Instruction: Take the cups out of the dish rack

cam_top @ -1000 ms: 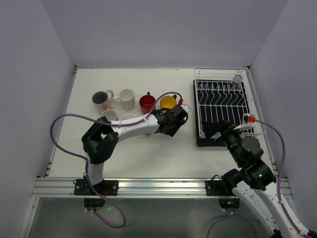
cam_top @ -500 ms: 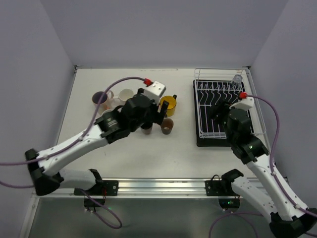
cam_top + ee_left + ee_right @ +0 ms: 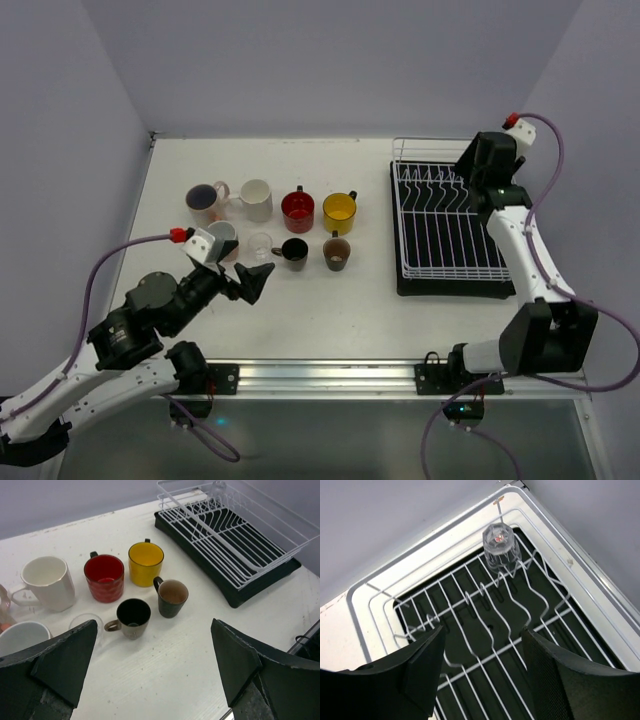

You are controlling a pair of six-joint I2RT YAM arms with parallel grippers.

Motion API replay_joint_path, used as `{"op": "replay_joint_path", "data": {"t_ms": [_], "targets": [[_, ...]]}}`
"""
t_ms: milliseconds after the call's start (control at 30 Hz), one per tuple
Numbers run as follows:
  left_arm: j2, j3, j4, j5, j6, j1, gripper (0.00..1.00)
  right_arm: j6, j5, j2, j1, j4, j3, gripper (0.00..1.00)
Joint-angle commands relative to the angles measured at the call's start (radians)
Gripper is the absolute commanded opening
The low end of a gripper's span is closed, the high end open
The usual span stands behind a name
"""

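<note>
My left tool (image 3: 153,623) stands wide apart, empty, over the table (image 3: 165,680) near the black cup (image 3: 133,616). My right tool (image 3: 482,629), apart and empty, faces 1 clear glass (image 3: 501,547) in the dish rack (image 3: 450,230).

We see a red mug (image 3: 104,576), a yellow mug (image 3: 145,562), a white mug (image 3: 47,582), a black mug (image 3: 133,617) and a brown mug (image 3: 172,596) on a white table (image 3: 165,670). The wire rack (image 3: 215,532) is white, its tray (image 3: 235,592) black, and the glass (image 3: 501,547) clear.
</note>
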Motion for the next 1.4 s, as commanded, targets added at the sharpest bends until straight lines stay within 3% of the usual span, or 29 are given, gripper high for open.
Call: {"op": "replay_joint_path", "data": {"t_ms": [0,233,633,933,1367], "targets": [[-0.074,-0.063,0.012,0.01,0.015,-0.007,1.0,-0.04,-0.048,0.13,-0.036,0.049,0.101,0.65],[-0.117,-0.086,0.015,0.006,0.009,-0.007,1.0,-0.127,-0.183,0.372,-0.124,0.095,0.265,0.67],[-0.088,-0.1,0.05,0.0,0.021,-0.007,1.0,-0.239,-0.131,0.662,-0.141,-0.009,0.576,0.7],[-0.081,-0.104,0.058,-0.04,0.027,-0.007,1.0,-0.264,-0.022,0.725,-0.156,-0.023,0.61,0.7],[-0.054,-0.106,0.066,-0.055,0.032,0.01,1.0,-0.274,-0.071,0.811,-0.158,-0.034,0.691,0.6]]}}
